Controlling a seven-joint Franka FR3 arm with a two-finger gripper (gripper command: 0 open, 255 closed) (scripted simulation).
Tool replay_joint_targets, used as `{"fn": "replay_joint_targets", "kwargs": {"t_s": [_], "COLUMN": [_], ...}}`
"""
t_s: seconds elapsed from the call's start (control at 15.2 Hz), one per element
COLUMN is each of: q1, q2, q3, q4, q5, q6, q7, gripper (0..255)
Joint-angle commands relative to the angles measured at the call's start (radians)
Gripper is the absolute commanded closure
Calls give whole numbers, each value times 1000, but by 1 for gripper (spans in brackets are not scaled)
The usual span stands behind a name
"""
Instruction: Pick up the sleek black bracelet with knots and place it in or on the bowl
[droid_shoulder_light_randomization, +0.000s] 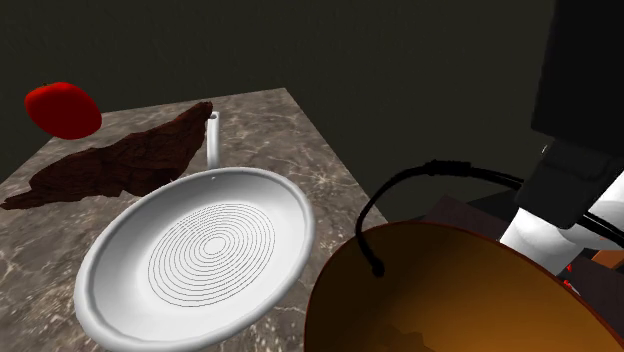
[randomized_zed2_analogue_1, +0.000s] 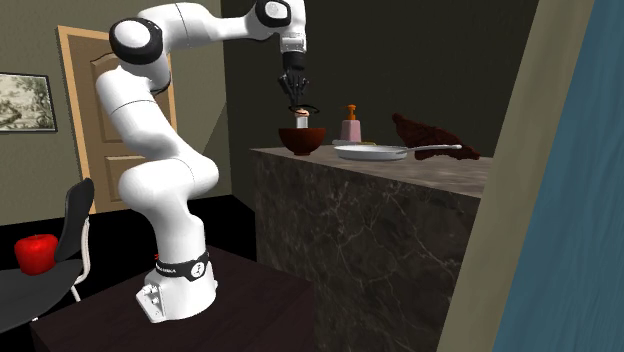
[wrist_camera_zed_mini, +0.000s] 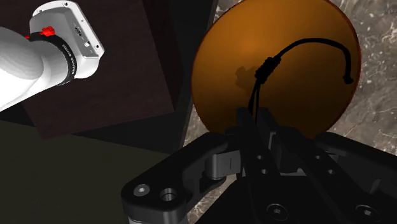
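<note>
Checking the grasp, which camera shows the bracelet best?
The wrist view: the bracelet, knot included, hangs from the shut gripper over the brown bowl. The shoulder view shows its cord curving above the bowl; the second exterior view, a tiny loop.

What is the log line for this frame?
phase: hold | gripper: shut on black bracelet | position: above orange-brown bowl | release: not yet

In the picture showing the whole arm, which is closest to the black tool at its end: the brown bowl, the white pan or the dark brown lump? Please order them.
From the tool, shut on the black bracelet:
1. Brown bowl, directly beneath it.
2. White pan, beside the bowl, toward the second exterior view's right.
3. Dark brown lump, past the pan, farthest right.
</note>
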Motion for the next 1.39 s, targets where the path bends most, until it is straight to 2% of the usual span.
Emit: {"fn": "replay_joint_targets", "kwargs": {"t_s": [0.0,0.86,1.32], "q1": [10,48,48], "q2": [-21,-107,-107], "q3": [6,15,15], "q4": [-31,-262,-262], "q5": [15,60,60], "q6": [15,165,165], "q7": [9,-32,-32], "gripper": [255,255,255]}}
